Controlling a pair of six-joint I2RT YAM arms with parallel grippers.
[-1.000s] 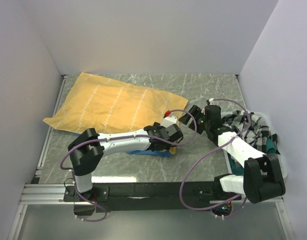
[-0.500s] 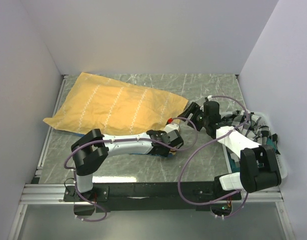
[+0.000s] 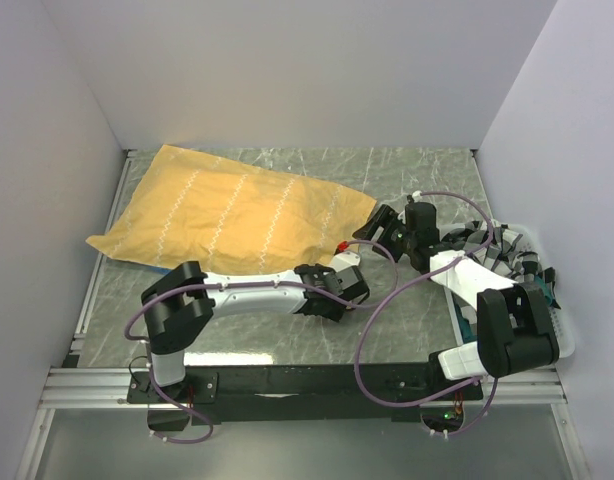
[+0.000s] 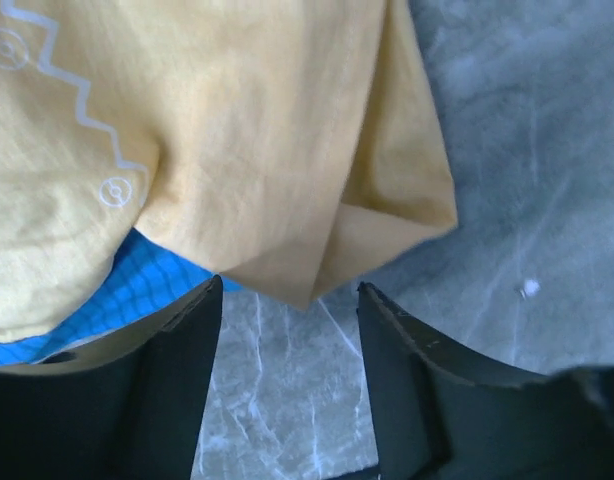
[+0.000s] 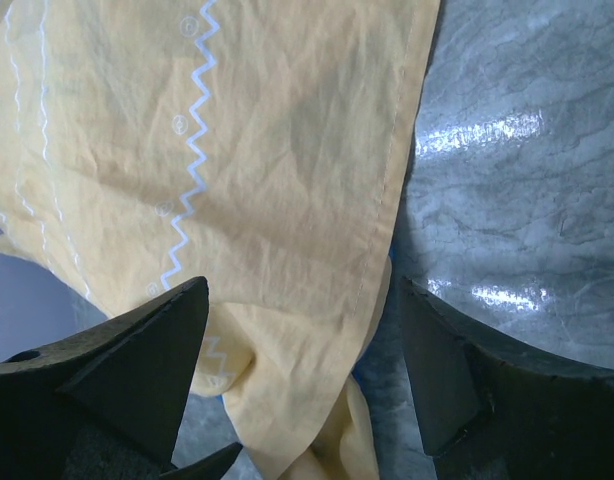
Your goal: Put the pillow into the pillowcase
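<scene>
The mustard-yellow pillowcase (image 3: 237, 215) lay plump, zigzag side up, across the left and middle of the marble worktop (image 3: 427, 180), just where it had been a second before. Whether the pillow was inside it could not be told. The left gripper (image 4: 287, 295) had dropped lower and nearer the front edge than a second earlier. Its arm now stretched flat along the cloth's near side and covered most of the blue underside that had shown there. Its jaws stood apart and held nothing, with the tip of the pillowcase's near right corner just ahead of them over bare marble. The right gripper (image 5: 305, 295) had barely moved beside the pillowcase's right end. Its jaws were wide, the yellow hem running between them but not pinched. A black-and-white checked cloth (image 3: 502, 255) sat heaped at the worktop's right edge.
</scene>
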